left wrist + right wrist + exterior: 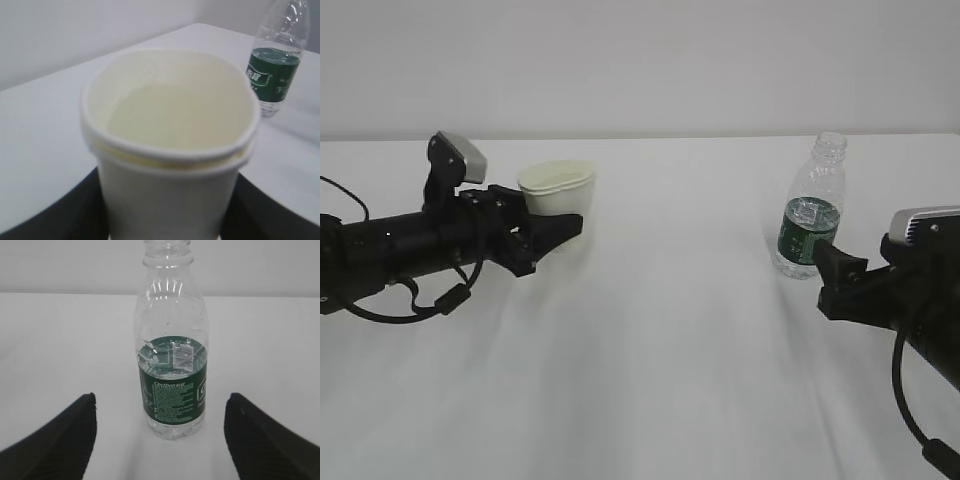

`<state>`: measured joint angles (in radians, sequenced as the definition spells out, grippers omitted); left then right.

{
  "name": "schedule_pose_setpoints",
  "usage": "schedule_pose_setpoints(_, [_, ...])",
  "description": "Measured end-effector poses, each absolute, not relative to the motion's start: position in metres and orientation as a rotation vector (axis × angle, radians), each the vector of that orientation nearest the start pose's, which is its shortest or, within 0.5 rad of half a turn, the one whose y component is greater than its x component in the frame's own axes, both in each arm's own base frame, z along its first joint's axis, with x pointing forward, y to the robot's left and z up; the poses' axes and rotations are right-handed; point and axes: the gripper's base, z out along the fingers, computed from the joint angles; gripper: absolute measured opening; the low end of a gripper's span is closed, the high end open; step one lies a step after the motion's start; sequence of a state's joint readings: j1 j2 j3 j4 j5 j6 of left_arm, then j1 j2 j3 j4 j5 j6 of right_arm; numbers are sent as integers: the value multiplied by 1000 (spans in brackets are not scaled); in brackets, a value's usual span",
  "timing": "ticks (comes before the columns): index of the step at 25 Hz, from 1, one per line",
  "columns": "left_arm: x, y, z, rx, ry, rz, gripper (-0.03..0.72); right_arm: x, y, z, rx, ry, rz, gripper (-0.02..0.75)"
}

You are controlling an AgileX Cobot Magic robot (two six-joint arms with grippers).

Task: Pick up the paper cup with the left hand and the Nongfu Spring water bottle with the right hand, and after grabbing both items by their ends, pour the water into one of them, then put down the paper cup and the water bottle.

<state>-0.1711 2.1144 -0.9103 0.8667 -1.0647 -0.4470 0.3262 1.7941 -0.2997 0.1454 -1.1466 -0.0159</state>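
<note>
My left gripper (565,222) holds the white paper cup (558,188), its dark fingers (45,220) pressing both sides of the lower wall. The squeeze bends the cup's rim (170,150) out of round, and its cream inside looks empty. The C'estbon water bottle (810,205) stands upright and uncapped on the table at the right. Water (170,352) reaches about the top of its dark green label (172,395). My right gripper (160,400) is open, low and close to the bottle (171,340), one finger on each side with clear gaps.
The white table (670,350) runs back to a pale wall. In the left wrist view the bottle (277,65) stands beyond the cup at the upper right. Both black arms lie low over the table, the left one (400,245) with a loose cable.
</note>
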Motion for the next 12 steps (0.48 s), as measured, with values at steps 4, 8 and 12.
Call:
schedule_pose_setpoints(4, [364, -104, 113, 670, 1667, -705, 412, 240, 69, 122, -165, 1828, 139, 596])
schedule_pose_setpoints(8, [368, -90, 113, 626, 1676, -675, 412, 240, 69, 122, -165, 1828, 139, 596])
schedule_pose_setpoints(12, [372, -79, 114, 572, 1681, -650, 412, 240, 69, 122, -165, 1828, 139, 595])
